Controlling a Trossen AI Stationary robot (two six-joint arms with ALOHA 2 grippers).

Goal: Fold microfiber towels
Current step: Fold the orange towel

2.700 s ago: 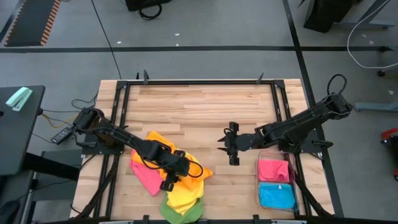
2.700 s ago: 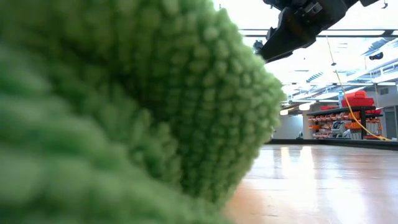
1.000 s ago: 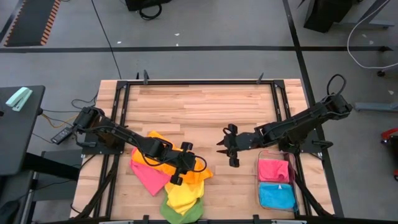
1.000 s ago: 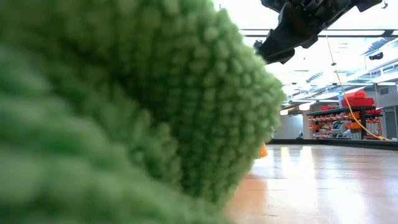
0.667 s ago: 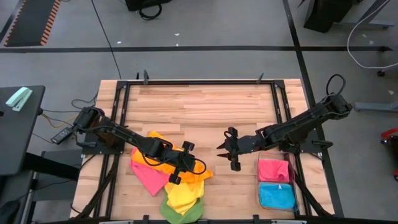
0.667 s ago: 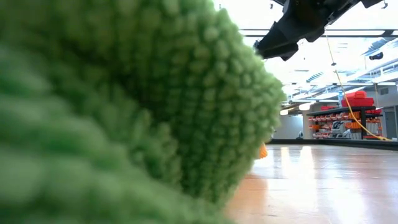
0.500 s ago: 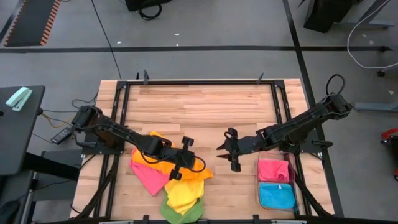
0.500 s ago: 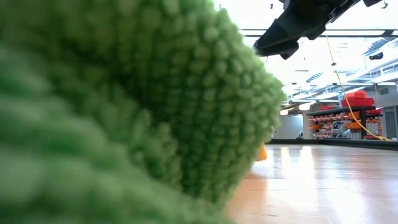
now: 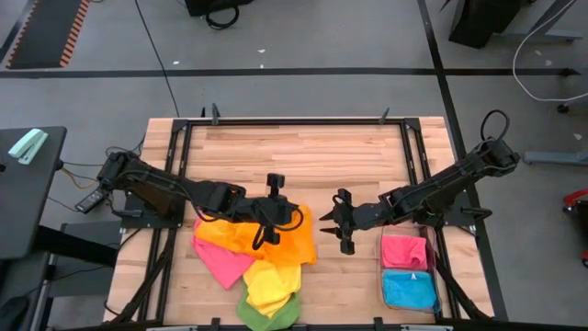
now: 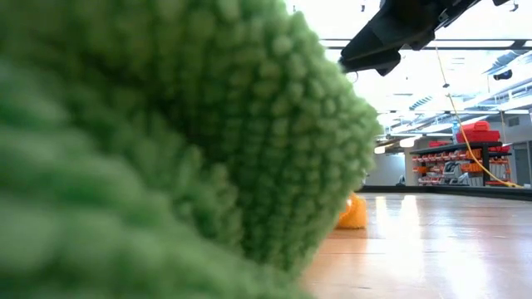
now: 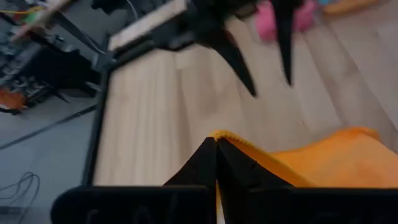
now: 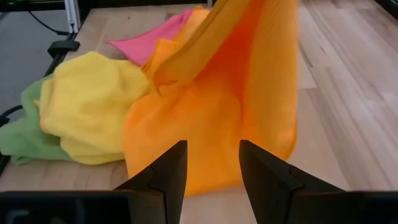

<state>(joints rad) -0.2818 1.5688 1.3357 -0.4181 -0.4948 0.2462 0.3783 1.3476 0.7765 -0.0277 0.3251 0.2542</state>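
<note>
In the high view the left claw (image 9: 273,204) sits just left of the frame's centre, pinched shut on a corner of the orange towel (image 9: 280,241), lifting that corner while the rest of the cloth drapes down and toward the lower edge of the frame onto the desk (image 9: 294,156). The left wrist view confirms it: the two dark fingers meet with the orange hem (image 11: 249,146) caught between them. The right claw (image 9: 336,221) hovers just to the right of the orange towel, apart from it, its jaws part-way spread and holding nothing. The hanging sheet lies directly ahead of it, as the right wrist view shows, where the orange towel (image 12: 242,106) fills the space beyond the fingers. So the free corner is nearer the right arm. Below the orange one lie the pink towel (image 9: 219,262), yellow towel (image 9: 268,290) and green towel (image 9: 262,317), heaped at lower centre-left. Two folded cloths sit in the clear bin (image 9: 437,276) at lower right.
</note>
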